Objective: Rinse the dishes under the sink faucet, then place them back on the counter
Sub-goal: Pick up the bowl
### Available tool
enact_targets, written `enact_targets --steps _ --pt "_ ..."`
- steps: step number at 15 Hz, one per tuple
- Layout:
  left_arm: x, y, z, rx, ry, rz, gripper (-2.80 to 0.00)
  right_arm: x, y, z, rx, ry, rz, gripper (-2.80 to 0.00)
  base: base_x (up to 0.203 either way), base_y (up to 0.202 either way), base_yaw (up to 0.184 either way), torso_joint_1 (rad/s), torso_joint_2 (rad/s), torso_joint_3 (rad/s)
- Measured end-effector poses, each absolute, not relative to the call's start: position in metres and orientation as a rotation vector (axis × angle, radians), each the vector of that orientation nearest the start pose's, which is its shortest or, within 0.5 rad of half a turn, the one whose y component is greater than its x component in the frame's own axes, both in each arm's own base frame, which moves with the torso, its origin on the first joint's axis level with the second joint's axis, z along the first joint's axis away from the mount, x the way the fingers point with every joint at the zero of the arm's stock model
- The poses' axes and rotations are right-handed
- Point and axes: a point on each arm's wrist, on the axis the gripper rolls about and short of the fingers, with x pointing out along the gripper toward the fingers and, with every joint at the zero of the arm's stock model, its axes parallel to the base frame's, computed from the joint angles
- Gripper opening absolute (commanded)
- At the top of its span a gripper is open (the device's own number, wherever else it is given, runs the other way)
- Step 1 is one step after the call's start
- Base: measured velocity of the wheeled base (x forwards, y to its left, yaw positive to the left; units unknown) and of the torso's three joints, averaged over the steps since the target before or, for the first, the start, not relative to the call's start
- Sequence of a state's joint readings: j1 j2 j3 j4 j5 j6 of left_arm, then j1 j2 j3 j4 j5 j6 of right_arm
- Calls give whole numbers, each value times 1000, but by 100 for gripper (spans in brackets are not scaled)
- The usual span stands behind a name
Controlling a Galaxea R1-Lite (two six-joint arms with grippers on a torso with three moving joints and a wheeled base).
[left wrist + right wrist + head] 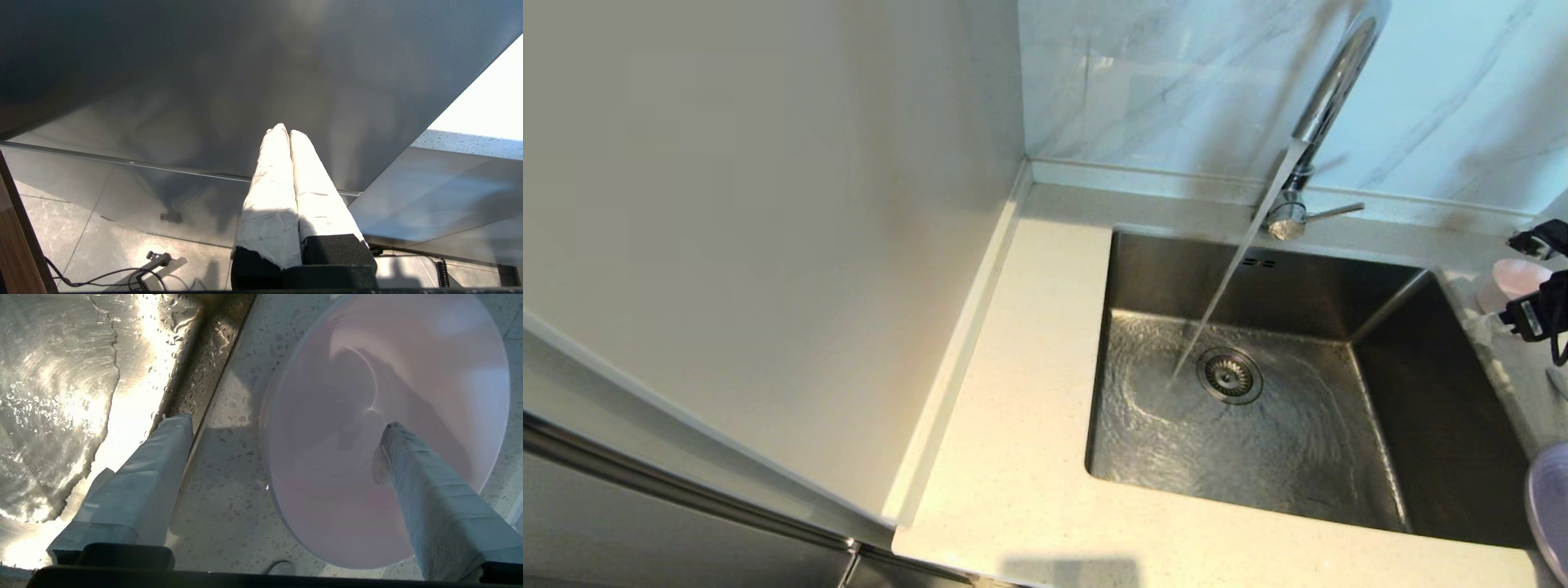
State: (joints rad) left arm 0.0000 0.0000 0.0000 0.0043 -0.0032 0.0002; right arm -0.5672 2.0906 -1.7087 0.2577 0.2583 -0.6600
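The pale pink bowl [1509,282] [347,490] stands upright on the speckled counter [1029,408] [220,506], just right of the sink [1421,392]. My right gripper [1534,279] [284,424] is open and straddles the bowl's rim. One finger [425,498] reaches inside the bowl, the other finger [147,465] hangs over the counter's edge by the sink. The chrome faucet [1331,82] runs a stream onto the sink floor beside the drain strainer [1229,376]. The lilac plate [1553,506] shows at the head view's right edge. I cannot make out the spoon. My left gripper [288,130] is shut and parked low.
A tall pale panel [768,204] closes off the counter's left side, and a marble backsplash [1176,82] runs behind the faucet. The faucet lever [1335,212] points right. In the left wrist view a steel cabinet front [245,81] and cables [135,277] on the floor surround the parked arm.
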Motion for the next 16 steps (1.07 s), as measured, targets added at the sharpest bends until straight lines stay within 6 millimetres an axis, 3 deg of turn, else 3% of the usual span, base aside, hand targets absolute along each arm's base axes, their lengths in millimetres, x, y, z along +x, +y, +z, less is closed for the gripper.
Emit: enact_targets --steps 9,10,16 --pt "-23 0 75 0 4 -4 -280 357 -220 210 -382 641 -97 0 0 0 0 0 0 0" --pt "-23 0 75 0 4 -4 -280 357 -220 210 -382 641 -96 -280 0 0 0 0 0 0" --pt "-23 0 75 0 5 -3 -280 358 -221 210 -388 637 -101 -280 0 0 0 0 0 0"
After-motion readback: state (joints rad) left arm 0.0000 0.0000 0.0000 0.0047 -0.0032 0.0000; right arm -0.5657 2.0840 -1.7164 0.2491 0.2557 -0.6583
